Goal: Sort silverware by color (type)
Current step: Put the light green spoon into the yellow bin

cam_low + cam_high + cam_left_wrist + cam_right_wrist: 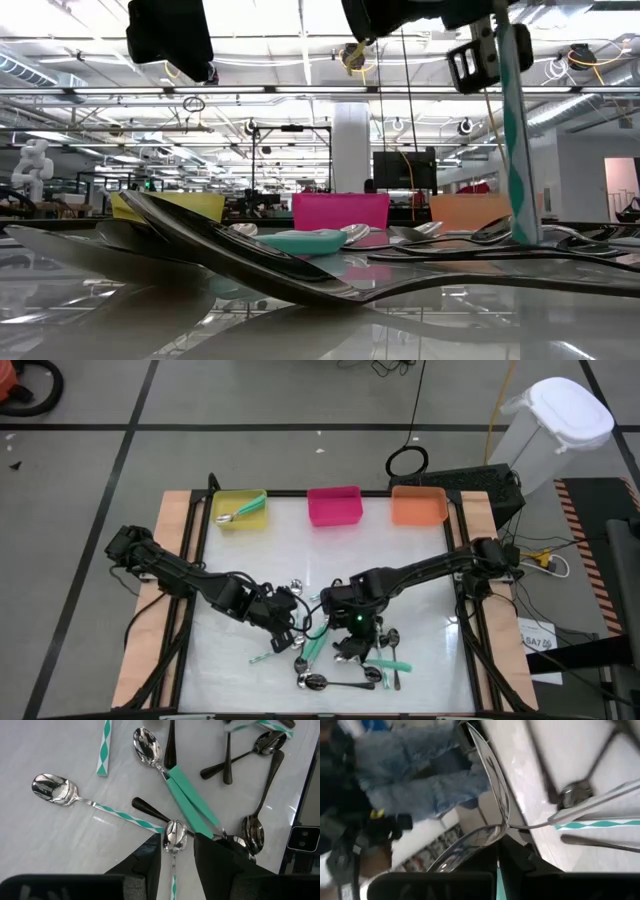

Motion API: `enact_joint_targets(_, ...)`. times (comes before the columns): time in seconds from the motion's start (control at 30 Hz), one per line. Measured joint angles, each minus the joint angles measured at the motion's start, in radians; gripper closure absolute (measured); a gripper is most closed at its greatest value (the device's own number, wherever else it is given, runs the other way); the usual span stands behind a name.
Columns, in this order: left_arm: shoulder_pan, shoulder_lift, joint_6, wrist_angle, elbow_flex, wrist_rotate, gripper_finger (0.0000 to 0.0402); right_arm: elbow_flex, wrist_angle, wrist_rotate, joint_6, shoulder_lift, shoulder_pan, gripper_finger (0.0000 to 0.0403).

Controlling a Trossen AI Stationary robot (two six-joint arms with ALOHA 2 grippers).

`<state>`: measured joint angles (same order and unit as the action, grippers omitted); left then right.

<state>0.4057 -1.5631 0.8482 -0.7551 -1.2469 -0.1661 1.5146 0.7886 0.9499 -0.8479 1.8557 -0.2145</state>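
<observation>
While the silverware (345, 660) lies heaped low and centre on the white worktop (420, 575), one teal-handled spoon (240, 512) already rests in the yellow bin (240, 510) at upper left of the high view. Left tool (173, 857), just left of the heap, is spread high above the bowl of a striped-handled spoon (174, 836) without yet pinching it. Right tool (352, 622), above the heap's middle, is pinching a teal-striped handle (513, 130) that hangs upright in the low view. To lift well, the left probably should press together on the one spoon alone, since a teal handle and a dark one cross close by. Both tools stand near each other, so clearance there is tight. Pink bin (334, 506) and orange bin (418, 506) line the far edge, with bare worktop between them and the heap.
</observation>
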Motion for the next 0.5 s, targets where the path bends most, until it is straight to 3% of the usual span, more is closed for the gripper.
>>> enact_joint_targets(0.37, 0.000, 0.000, -0.001, 0.000, 0.000, -0.012, 0.0284, 0.000, 0.062, 0.062, 0.083, -0.027, 0.032, 0.0403)
enact_joint_targets(0.5, -0.001, 0.000, 0.001, 0.000, 0.000, -0.021, 0.0284, 0.000, 0.168, -0.025, 0.146, -0.050, 0.064, 0.0403)
